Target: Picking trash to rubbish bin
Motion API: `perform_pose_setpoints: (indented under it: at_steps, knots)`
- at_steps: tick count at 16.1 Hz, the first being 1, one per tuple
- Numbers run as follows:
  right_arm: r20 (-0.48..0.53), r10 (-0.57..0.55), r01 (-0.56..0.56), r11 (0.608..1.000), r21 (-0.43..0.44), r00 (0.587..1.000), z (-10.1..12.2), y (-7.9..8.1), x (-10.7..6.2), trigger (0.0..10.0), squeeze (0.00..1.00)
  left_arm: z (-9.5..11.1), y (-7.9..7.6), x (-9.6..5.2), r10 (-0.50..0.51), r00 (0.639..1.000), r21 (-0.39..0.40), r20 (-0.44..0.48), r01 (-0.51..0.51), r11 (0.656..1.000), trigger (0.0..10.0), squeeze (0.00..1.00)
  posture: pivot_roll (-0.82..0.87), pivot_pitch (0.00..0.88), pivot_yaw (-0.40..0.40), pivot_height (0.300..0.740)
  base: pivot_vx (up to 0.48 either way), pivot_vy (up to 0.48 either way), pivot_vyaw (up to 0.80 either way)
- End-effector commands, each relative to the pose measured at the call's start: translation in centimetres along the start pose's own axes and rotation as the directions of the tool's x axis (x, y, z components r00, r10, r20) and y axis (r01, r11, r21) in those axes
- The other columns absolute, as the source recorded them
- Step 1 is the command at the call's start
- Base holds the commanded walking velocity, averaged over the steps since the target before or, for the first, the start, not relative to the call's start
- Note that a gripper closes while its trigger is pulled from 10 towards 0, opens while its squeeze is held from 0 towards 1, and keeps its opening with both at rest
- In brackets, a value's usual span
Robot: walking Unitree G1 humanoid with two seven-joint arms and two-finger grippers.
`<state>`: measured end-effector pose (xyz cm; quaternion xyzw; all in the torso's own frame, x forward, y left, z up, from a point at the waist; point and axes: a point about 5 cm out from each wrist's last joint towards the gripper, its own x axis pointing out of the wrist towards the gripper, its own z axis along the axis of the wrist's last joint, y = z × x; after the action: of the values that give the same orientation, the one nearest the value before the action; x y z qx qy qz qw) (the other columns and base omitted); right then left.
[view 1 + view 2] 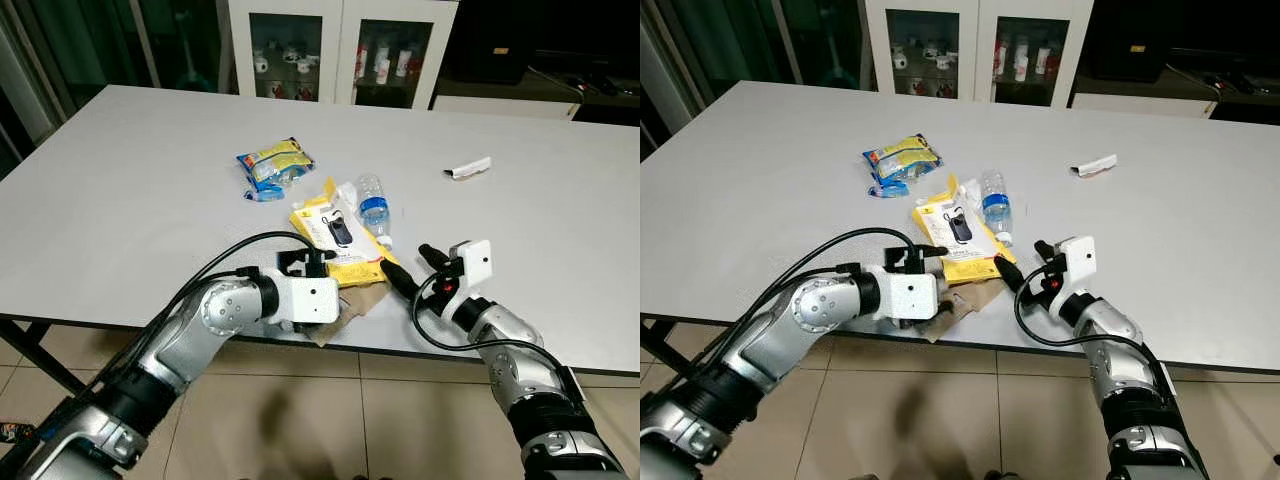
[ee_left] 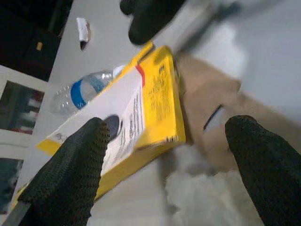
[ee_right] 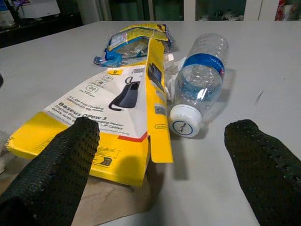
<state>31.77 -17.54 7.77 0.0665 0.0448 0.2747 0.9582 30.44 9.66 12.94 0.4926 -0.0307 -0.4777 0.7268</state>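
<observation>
A yellow product box (image 1: 335, 240) lies near the table's front edge on a piece of brown paper (image 1: 358, 298). A clear plastic bottle (image 1: 373, 205) with a blue label lies against the box's far right side. A blue and yellow snack bag (image 1: 273, 167) lies further back. My left gripper (image 1: 308, 262) is open at the box's near left corner, its fingers (image 2: 66, 179) either side of box and paper. My right gripper (image 1: 413, 265) is open at the box's right, facing the box (image 3: 103, 113) and the bottle's cap (image 3: 184, 123). Neither gripper holds anything.
A small white wrapper (image 1: 467, 169) lies far right on the grey table (image 1: 130, 190). A white glass-door cabinet (image 1: 340, 50) stands behind the table. The table's front edge runs just under both wrists, with tiled floor (image 1: 330, 420) below.
</observation>
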Motion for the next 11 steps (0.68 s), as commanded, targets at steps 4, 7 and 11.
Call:
perform_pose_setpoints:
  at_steps: [4,7,11]
  knots:
    - [0.019,-0.005,0.005,1.000,0.000,1.000,0.3,0.0,0.2,10.0,0.00,-0.6,0.2,0.6,0.022,0.999,0.114,-0.049,-0.017,0.993,10.0,0.00,0.02,0.014,-0.019,0.740,0.000,0.000,0.00]
    - [0.022,-0.002,0.002,1.000,0.003,1.000,0.3,0.1,0.2,10.0,0.00,-0.8,0.4,1.0,0.054,0.996,0.131,-0.070,-0.045,0.990,10.0,0.00,0.02,0.015,-0.017,0.740,0.000,0.000,0.00]
    - [0.024,-0.002,0.002,1.000,0.005,1.000,0.2,0.2,0.3,10.0,0.00,-1.1,0.7,1.7,0.134,0.986,0.142,-0.097,-0.119,0.983,10.0,0.00,0.02,0.017,-0.016,0.740,0.000,0.000,0.00]
